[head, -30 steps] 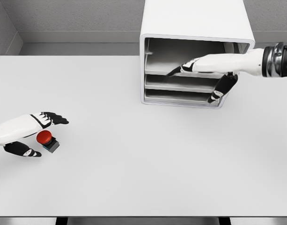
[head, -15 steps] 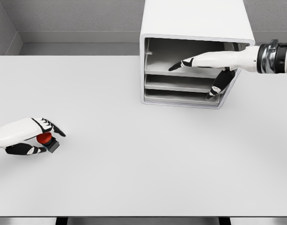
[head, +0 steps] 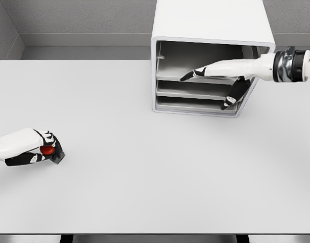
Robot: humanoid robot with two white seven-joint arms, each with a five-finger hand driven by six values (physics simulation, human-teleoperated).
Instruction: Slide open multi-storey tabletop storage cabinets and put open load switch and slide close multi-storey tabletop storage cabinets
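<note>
A load switch (head: 50,152) with a red button on a dark base rests on the white table (head: 144,167) at the far left. My left hand (head: 37,150) is curled around it, fingers over the button and thumb below. The white storage cabinet (head: 210,30) stands at the back right with three shelves showing and no drawer fronts in view. My right hand (head: 215,81) reaches in from the right across its open front, fingers spread along the top shelf edge and thumb (head: 233,96) hanging down over the lower shelves, holding nothing.
A grey wall (head: 84,20) runs behind the table. The table's front edge (head: 155,234) lies along the bottom of the view.
My left hand has closed its fingers down over the red switch. My right hand has hardly moved.
</note>
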